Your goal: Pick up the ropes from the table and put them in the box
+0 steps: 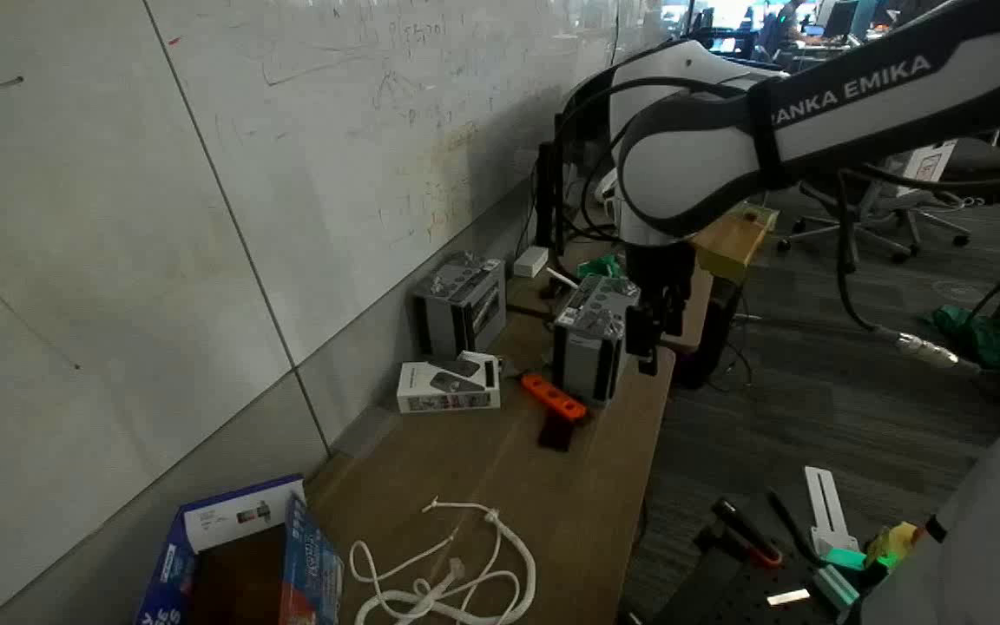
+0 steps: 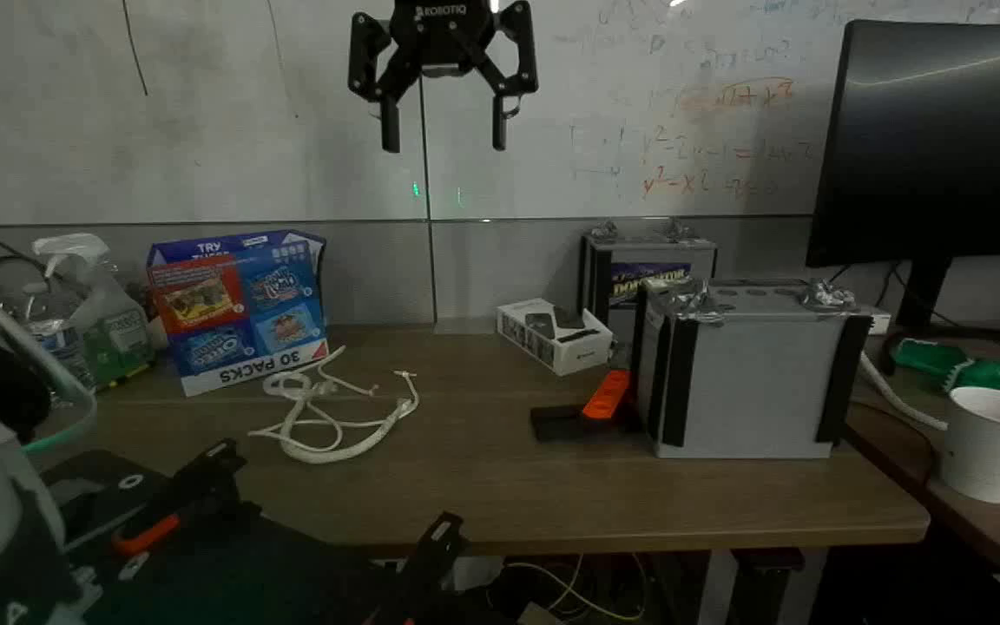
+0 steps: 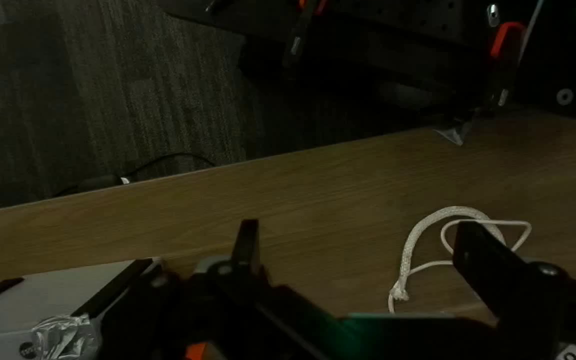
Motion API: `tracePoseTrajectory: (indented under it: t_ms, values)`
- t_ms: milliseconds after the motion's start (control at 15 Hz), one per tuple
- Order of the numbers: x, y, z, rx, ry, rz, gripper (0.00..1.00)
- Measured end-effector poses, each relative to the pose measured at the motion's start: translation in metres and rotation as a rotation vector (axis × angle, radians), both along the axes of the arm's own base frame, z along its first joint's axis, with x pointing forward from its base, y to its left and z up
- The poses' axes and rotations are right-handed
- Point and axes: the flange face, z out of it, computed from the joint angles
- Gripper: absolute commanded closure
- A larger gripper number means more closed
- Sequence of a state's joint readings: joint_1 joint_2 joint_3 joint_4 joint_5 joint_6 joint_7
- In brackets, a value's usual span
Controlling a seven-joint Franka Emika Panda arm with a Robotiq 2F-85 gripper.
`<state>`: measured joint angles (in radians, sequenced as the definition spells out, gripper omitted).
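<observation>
Tool (image 3: 359,223) apart from ropes (image 3: 408,252) below

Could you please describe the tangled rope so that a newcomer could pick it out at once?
Start with the long wooden table below the whiteboard and find the blue box on it. Beside that box lies the white rope. Unlike the straight-edged, printed box, it is plain cord in loose, crossing loops.

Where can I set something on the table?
Largest: table between ropes and black pad, out to the floor-side edge. Also a narrow strip between that edge and the nearer grey box. Crowded: blue box beside ropes; orange bar, white box, farther grey box bunched.
</observation>
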<state>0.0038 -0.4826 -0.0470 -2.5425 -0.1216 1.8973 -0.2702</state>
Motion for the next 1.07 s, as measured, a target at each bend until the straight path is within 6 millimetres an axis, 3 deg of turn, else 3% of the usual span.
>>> tracePoseTrajectory:
  t_ms: [467, 733, 867, 1067]
  values:
    - [0.002, 0.000, 0.005, 0.000, -0.011, 0.000, 0.00]
    - [0.006, 0.004, -0.005, 0.000, -0.039, 0.011, 0.00]
    - [0.015, 0.018, -0.019, 0.002, -0.101, 0.051, 0.00]
    - [0.026, 0.057, -0.053, 0.008, -0.170, 0.165, 0.00]
